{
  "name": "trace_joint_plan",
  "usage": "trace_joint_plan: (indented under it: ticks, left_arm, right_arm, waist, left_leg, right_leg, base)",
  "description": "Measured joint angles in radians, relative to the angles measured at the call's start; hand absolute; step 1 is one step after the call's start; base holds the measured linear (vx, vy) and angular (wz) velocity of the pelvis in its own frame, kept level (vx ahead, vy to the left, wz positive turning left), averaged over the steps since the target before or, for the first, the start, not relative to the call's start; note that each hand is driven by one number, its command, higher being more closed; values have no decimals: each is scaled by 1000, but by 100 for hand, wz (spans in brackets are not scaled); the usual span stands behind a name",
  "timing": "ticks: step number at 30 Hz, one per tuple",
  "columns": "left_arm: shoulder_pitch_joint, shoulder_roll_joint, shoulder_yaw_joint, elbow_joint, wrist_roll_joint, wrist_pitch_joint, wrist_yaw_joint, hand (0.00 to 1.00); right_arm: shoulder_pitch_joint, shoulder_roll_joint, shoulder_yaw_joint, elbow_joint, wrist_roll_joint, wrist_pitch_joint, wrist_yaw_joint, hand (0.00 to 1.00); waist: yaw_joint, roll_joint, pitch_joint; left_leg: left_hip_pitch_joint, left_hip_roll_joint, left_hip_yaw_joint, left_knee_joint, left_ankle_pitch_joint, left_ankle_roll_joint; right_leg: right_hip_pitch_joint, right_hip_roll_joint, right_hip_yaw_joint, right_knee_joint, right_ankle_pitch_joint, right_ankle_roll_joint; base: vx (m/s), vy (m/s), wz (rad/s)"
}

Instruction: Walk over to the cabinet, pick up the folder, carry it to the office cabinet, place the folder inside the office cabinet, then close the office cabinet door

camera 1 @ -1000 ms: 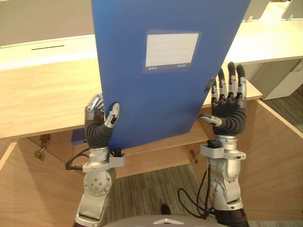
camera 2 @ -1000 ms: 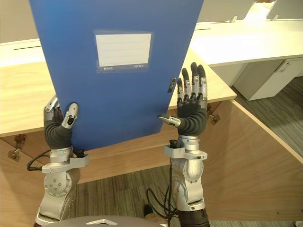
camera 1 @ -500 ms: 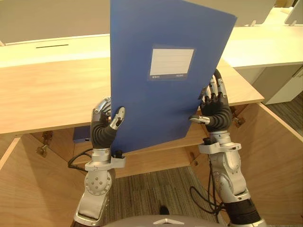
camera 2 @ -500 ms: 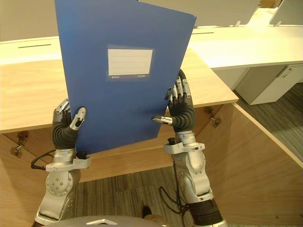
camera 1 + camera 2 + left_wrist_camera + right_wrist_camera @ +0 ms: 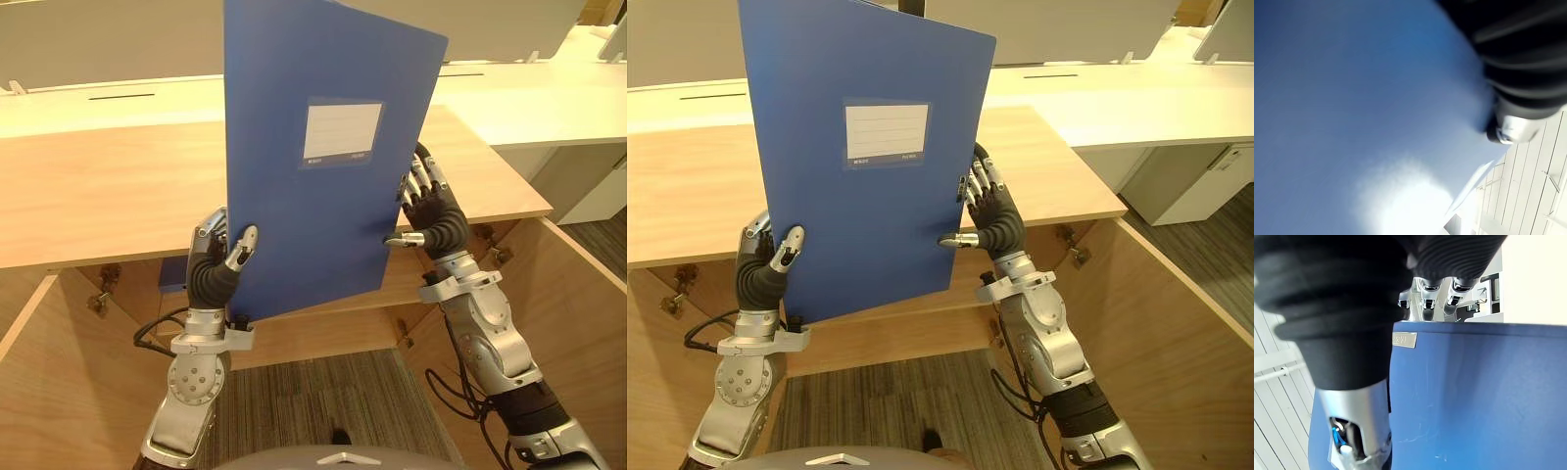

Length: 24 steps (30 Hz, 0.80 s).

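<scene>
A blue folder [image 5: 313,225] with a white label stands upright in front of me, above the open wooden cabinet [image 5: 98,196]. My left hand [image 5: 211,264] is shut on its lower left corner, thumb on the front face and fingers behind. My right hand [image 5: 436,215] rests on the folder's right edge with straight fingers, its thumb reaching onto the front face. In the right wrist view the fingers [image 5: 1430,293] stand past the folder [image 5: 1459,396] edge. The left wrist view looks along the blue folder [image 5: 1352,98] from very close.
The cabinet's doors are swung open: right door [image 5: 578,333], left door [image 5: 59,392]. A shelf inside shows below the folder, with a small blue thing [image 5: 168,279] on it. White desks [image 5: 529,98] stand behind the cabinet. Grey carpet [image 5: 313,401] lies below.
My right hand has moved from apart, beside the folder, onto its right edge. The folder has turned its face more to the side and come a little lower. The camera has shifted a little.
</scene>
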Motion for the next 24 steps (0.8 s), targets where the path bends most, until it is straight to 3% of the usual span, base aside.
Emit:
trace_joint_plan:
  ticks: [4, 14, 24]
  left_arm:
    - [-26, -10, -13, 0, 2, 9, -1, 100]
    - [-43, -44, -24, 0, 43, 9, 4, 100]
    - [-55, -61, -27, 27, 60, 9, 25, 100]
  right_arm:
    - [-5, 146, -22, 19, -1, -32, -8, 0]
    - [15, 320, -82, 19, -40, -70, -71, 0]
    - [32, 403, -107, 23, -37, -96, -106, 0]
  waist:
    - [-2, 8, -9]
    - [-6, 7, -11]
    - [-1, -13, -20]
  left_leg:
    - [-2, -3, -4, -1, 9, 5]
    - [7, -25, -14, -46, 48, 13]
    - [28, -31, -11, -83, 64, 15]
  right_leg:
    - [0, -4, -3, 0, 7, -1]
    - [-8, -21, -7, 0, 17, 3]
    - [-5, -23, -8, 0, 16, 6]
  base:
    - [-72, -38, 2]
    - [-76, -25, 3]
    - [-25, -16, 0]
